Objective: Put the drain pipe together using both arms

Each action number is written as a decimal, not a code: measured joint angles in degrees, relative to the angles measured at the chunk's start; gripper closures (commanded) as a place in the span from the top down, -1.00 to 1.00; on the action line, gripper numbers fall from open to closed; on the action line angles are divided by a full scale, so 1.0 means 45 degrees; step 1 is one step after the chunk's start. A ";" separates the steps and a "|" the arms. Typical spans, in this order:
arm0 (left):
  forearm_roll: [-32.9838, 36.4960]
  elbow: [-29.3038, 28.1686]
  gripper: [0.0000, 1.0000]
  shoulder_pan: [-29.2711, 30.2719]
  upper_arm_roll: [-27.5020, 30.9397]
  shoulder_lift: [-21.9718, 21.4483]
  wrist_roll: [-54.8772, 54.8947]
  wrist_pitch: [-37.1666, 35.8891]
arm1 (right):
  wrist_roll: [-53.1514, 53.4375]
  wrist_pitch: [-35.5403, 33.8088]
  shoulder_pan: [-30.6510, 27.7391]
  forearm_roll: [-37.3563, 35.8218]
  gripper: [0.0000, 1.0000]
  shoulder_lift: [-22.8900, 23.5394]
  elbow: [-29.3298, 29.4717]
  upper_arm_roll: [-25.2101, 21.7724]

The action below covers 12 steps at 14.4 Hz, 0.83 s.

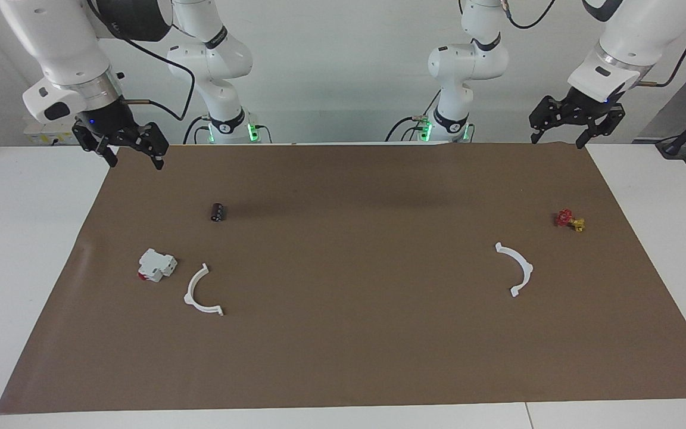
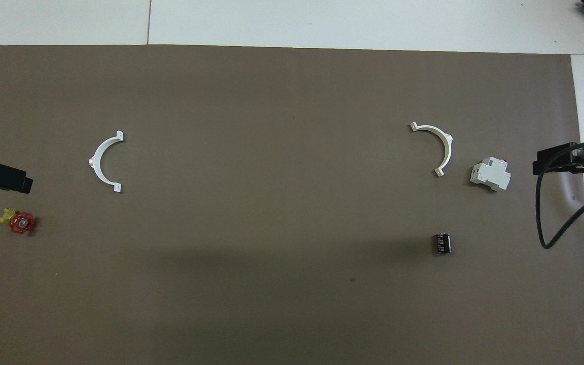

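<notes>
Nothing is gripped yet: both thin white plastic arcs are left flat on the brown-covered table, well apart, while right gripper and left gripper are held spread-fingered above, so pickup is judged next.

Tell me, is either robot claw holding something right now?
No. The left gripper and right gripper both hang open and empty. Both white pipe halves lie on the mat.
</notes>
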 measured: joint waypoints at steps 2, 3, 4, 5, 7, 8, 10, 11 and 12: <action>0.0000 0.0000 1.00 0.0000 0.0000 0.0000 0.0000 0.0000 | 0.0000 0.0000 0.0000 0.0000 1.00 0.0000 -0.0001 0.0000; 0.0000 0.0000 1.00 0.0000 0.0000 0.0000 0.0000 0.0000 | 0.0000 0.0000 0.0000 0.0000 1.00 0.0000 -0.0001 0.0001; 0.0000 0.0000 1.00 0.0000 0.0000 0.0000 0.0000 0.0000 | 0.0000 0.0000 0.0001 0.0000 1.00 0.0000 -0.0001 0.0002; 0.0000 0.0000 1.00 0.0000 0.0000 0.0000 0.0000 0.0000 | 0.0000 0.0000 0.0002 0.0000 1.00 -0.0001 -0.0013 0.0003; 0.0000 0.0000 1.00 0.0000 0.0000 0.0000 0.0000 0.0000 | -0.0091 0.0427 0.0053 0.0002 1.00 -0.0004 -0.0184 0.0014; 0.0000 0.0000 1.00 0.0000 0.0000 0.0000 0.0000 0.0000 | -0.0354 0.0876 0.0131 0.0002 1.00 -0.0002 -0.0385 0.0020; 0.0000 0.0000 1.00 0.0000 0.0000 0.0000 0.0000 0.0000 | -0.1659 0.1905 0.0227 0.0002 1.00 0.0073 -0.0962 0.0053; 0.0000 0.0000 1.00 0.0000 0.0000 0.0000 0.0000 0.0000 | -0.2261 0.2461 0.0252 0.0060 1.00 0.0224 -0.1232 0.0054; 0.0000 0.0000 1.00 0.0000 0.0000 0.0000 0.0000 0.0000 | -0.2873 0.3176 0.0260 0.0307 1.00 0.0527 -0.1465 0.0054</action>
